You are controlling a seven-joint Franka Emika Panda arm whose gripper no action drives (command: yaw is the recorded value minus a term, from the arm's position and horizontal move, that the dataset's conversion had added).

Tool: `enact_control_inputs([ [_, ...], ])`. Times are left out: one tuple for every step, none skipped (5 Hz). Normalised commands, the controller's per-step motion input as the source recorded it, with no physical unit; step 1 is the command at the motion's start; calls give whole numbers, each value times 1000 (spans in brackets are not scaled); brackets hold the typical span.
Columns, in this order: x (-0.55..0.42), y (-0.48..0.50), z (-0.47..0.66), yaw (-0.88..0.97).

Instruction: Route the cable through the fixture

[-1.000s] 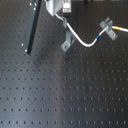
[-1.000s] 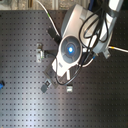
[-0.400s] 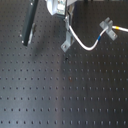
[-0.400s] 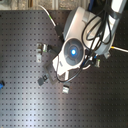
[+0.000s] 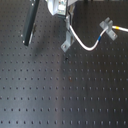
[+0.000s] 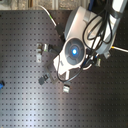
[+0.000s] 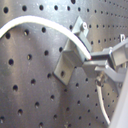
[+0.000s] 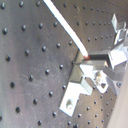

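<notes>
My fingers (image 7: 102, 59) were pinching the cable (image 7: 45, 22), meeting on the white cord right at the upper edge of the fixture (image 7: 67, 65); in the second wrist view the same pinch showed, fingers (image 8: 100, 59) closed on the cable (image 8: 65, 25) just above the fixture (image 8: 80, 87). The fixture was a small grey bent plate with a mounting hole, standing tilted on the black perforated surface (image 5: 65, 95).

In the first exterior view the fixture (image 5: 66, 45) sat toward the far part of the surface, its long axis running nearly upright in the first exterior view, leaning slightly to the first exterior view's left at its foot. From my fingers (image 5: 66, 21) the cable (image 5: 85, 44) dropped beside the fixture, then swept in a shallow curve to the first exterior view's right and rose to a blue band, then a yellow one, and ran on to the first exterior view's right. That stretch lay across a Y-shaped forked bracket (image 5: 106, 25), well apart from the fixture. A black cylinder (image 5: 31, 22) stood slanted to the first exterior view's left.

In the second exterior view my arm body (image 6: 75, 50) covered the fingers and fixture.
</notes>
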Motion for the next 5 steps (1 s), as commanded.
enact_control_inputs([
  [-276,197,4,434],
  [106,142,48,240],
  [371,-42,-5,383],
  [262,-199,22,531],
  [26,-293,79,117],
])
